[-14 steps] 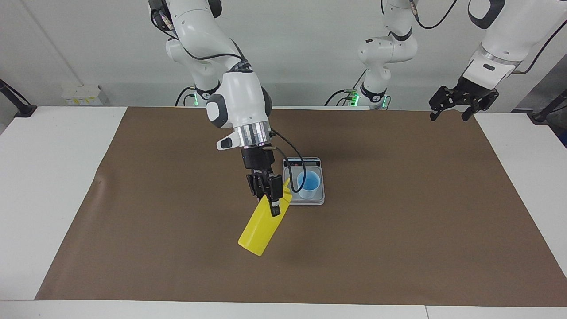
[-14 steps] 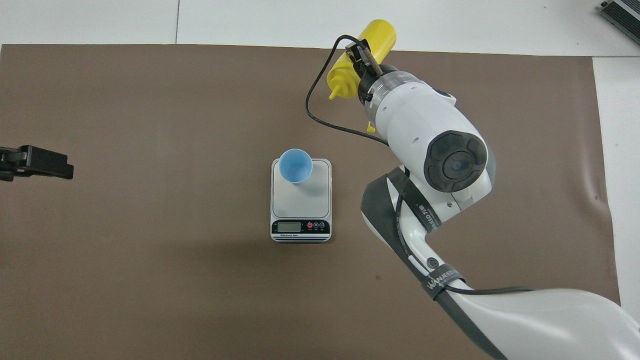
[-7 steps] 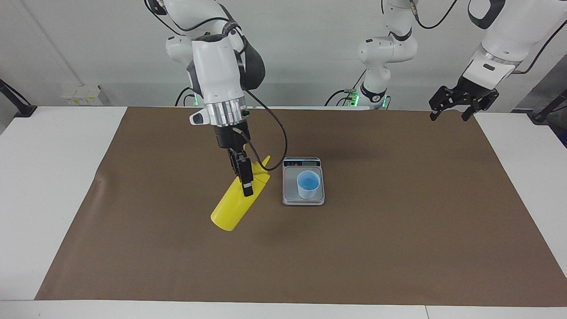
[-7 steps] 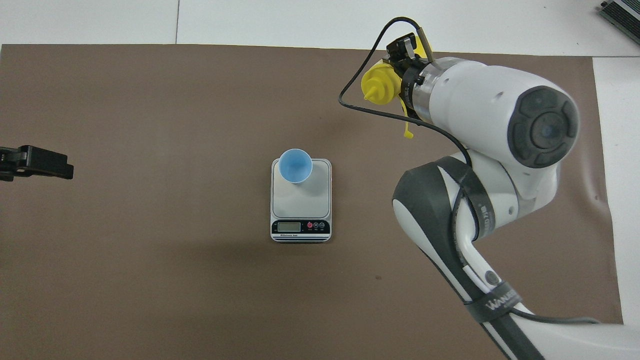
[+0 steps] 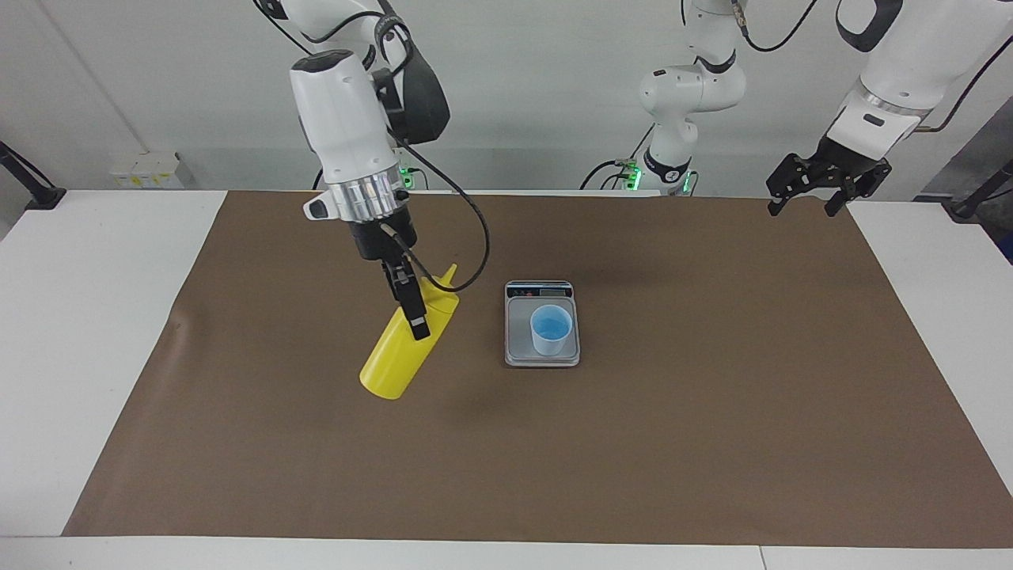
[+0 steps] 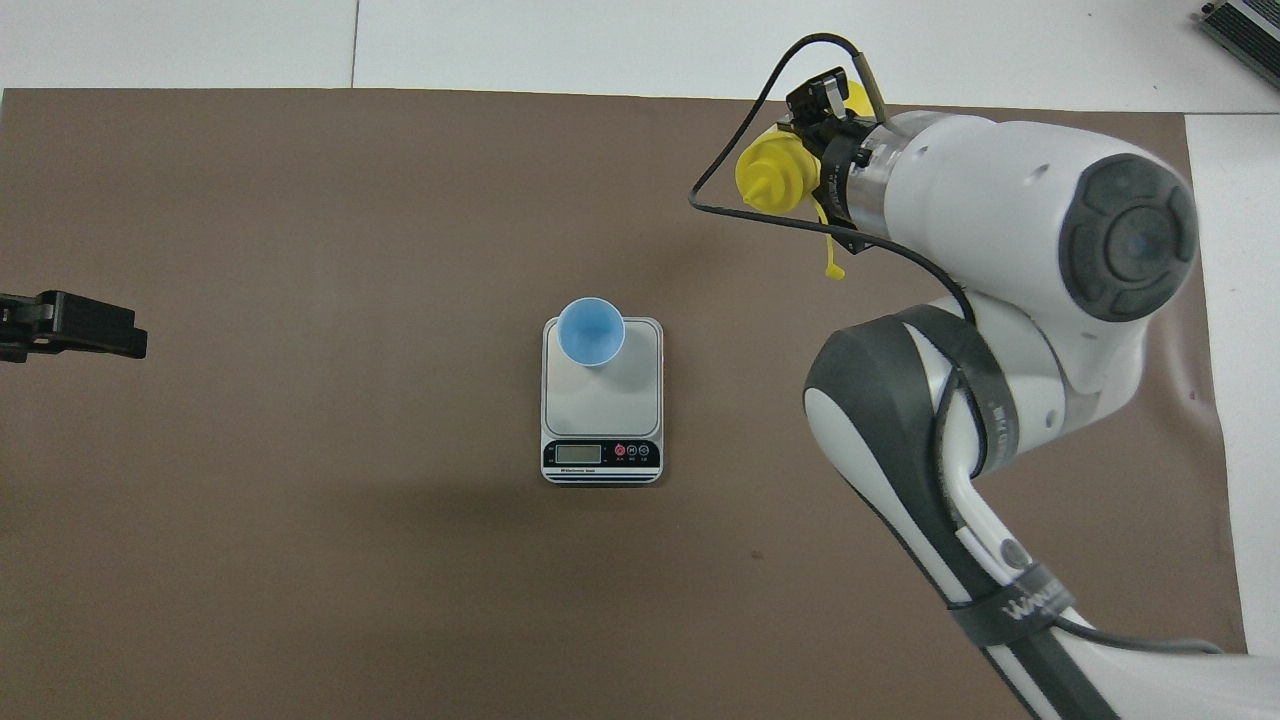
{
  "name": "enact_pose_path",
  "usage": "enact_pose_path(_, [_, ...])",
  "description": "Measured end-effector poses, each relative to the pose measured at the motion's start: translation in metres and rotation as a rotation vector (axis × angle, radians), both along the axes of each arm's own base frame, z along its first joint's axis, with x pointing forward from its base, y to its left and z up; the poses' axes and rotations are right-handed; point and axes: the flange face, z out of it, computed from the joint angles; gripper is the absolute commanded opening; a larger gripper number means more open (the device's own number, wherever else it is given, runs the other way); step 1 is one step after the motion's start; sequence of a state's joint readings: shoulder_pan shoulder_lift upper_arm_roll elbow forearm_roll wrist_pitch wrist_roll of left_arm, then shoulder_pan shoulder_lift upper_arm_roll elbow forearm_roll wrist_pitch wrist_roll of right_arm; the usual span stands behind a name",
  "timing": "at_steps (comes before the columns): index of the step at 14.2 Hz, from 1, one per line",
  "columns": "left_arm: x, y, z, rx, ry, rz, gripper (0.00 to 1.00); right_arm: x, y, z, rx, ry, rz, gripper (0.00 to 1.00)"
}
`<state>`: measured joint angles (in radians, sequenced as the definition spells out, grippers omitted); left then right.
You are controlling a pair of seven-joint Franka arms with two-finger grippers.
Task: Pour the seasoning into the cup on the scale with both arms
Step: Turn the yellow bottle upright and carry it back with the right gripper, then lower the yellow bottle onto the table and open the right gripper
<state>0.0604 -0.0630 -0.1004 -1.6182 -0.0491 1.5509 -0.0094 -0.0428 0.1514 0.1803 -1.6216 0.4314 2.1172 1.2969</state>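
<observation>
The right gripper (image 5: 407, 305) is clamped across the upper body of the tilted yellow squeeze bottle (image 5: 404, 348), which looks light and squashy, so gripping near the stiffer shoulder seems wise.

White arms (image 5: 348, 134) (black cables, joints).

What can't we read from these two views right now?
- Scale display digits: too small in both views.
- Seasoning bottle body: in the overhead view, hidden by the right gripper and wrist.
- Left gripper: cut off by the overhead view's edge.
- Any seasoning in the cup: too small to tell.
</observation>
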Motion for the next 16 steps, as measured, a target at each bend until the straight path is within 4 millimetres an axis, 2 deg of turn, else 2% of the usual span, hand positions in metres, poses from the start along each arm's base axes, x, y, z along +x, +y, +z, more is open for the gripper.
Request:
enact_pose_path(2, [0.0,0.0,0.0,0.0,0.0,0.0,1.0,-0.001,-0.022,-0.005,0.098,0.065,-0.039,0.0])
enact_pose_path(4, [0.0,0.0,0.0,0.0,0.0,0.0,1.0,-0.004,-0.045,-0.021,0.18,0.144,-0.073,0.0])
enact_pose_path(6, [0.0,0.0,0.0,0.0,0.0,0.0,1.0,-0.009,-0.06,-0.049,0.213,0.225,-0.095,0.0])
enact_pose_path(10, [0.0,0.0,0.0,0.0,0.0,0.0,1.0,-0.019,-0.075,-0.1,0.276,0.319,-0.127,0.0])
enact_pose_path(14, [0.0,0.0,0.0,0.0,0.0,0.0,1.0,-0.037,-0.118,-0.151,0.329,0.338,-0.11,0.0])
enact_pose_path(16, [0.0,0.0,0.0,0.0,0.0,0.0,1.0,-0.044,-0.128,-0.165,0.368,0.343,-0.118,0.0])
